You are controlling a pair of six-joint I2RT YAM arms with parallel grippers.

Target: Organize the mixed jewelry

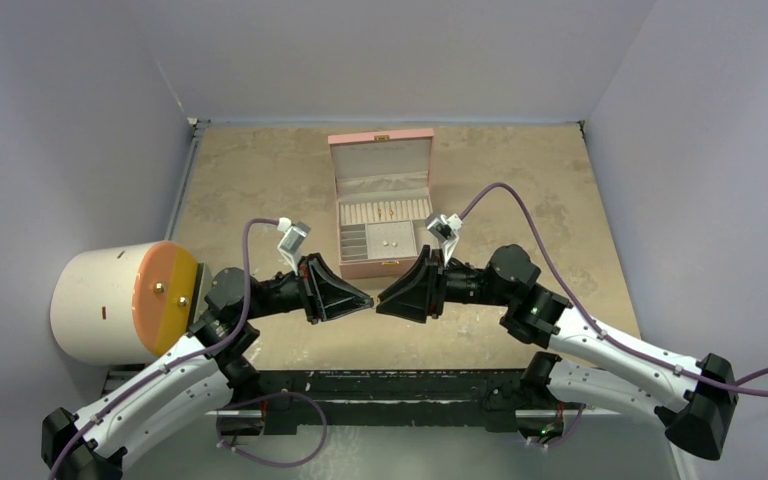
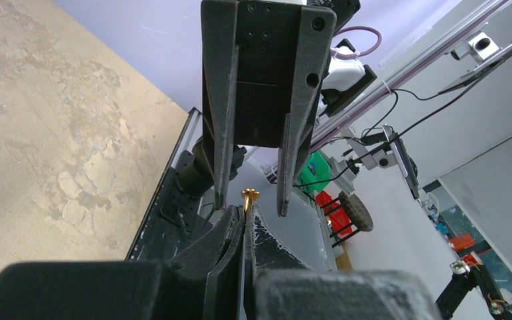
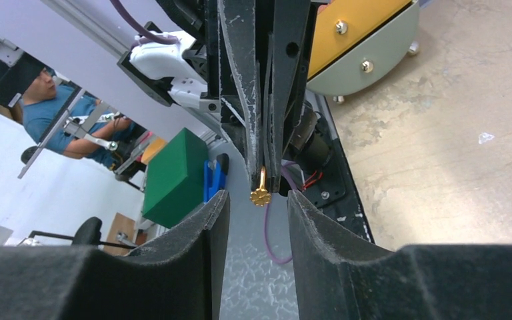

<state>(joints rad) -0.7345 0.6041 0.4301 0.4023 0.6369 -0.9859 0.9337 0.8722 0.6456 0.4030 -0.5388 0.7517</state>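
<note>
The left claw (image 2: 245, 217) is being held clamped on a tiny gold stud (image 2: 249, 194), likely dropped if released before the parted right claw (image 3: 258, 207) closes.

Left pincer (image 1: 368, 299) and right pincer (image 1: 382, 298) stand tip to tip, blocking the middle. Just behind them stands an open pink rectangular compartmented box (image 1: 380, 158). A white cylinder with an orange face (image 1: 100, 305) fills the left. The mottled beige table (image 1: 250, 170) lies passable either side of the box.
</note>
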